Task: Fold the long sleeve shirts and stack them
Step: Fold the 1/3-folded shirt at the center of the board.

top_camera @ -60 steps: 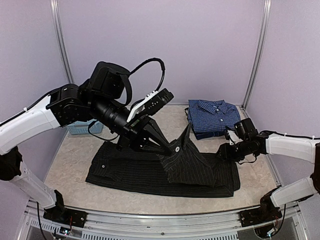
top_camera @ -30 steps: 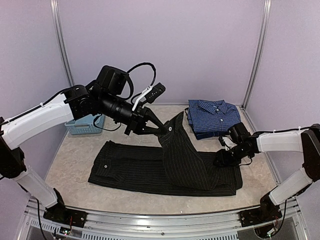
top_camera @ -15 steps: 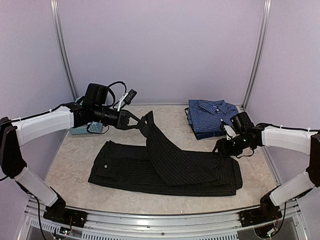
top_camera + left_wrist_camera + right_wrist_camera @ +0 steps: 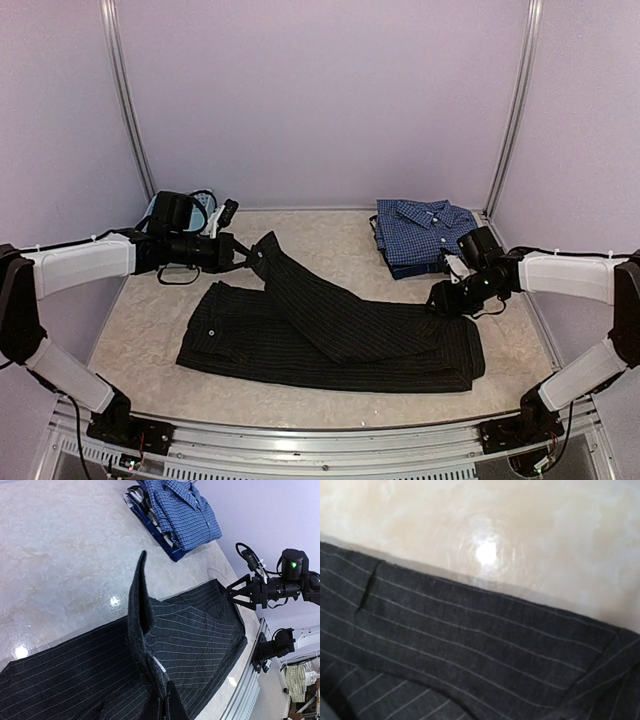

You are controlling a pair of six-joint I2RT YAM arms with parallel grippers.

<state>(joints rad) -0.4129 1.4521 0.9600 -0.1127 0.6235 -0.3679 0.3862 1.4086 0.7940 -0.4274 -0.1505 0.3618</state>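
Observation:
The black pinstripe shirt (image 4: 250, 345) lies flat across the front of the table. One of its sleeves (image 4: 300, 295) runs diagonally up to the back left. My left gripper (image 4: 244, 256) is shut on the sleeve's end, low over the table; in the left wrist view my fingers (image 4: 172, 707) pinch the cloth edge (image 4: 142, 610). My right gripper (image 4: 438, 300) sits on the shirt's far right corner, and in the left wrist view (image 4: 229, 590) its fingers converge to a point. The right wrist view shows striped cloth (image 4: 470, 645) and the pale table top. The blue check shirt (image 4: 425, 232) lies folded at the back right.
A light blue basket (image 4: 204, 203) stands at the back left, behind my left arm. Pale walls with metal posts close in the table on three sides. A metal rail (image 4: 320, 440) runs along the near edge.
My left gripper has carried the sleeve from high over the middle down and to the back left, stretching it out. My right gripper has stayed at the shirt's right corner.

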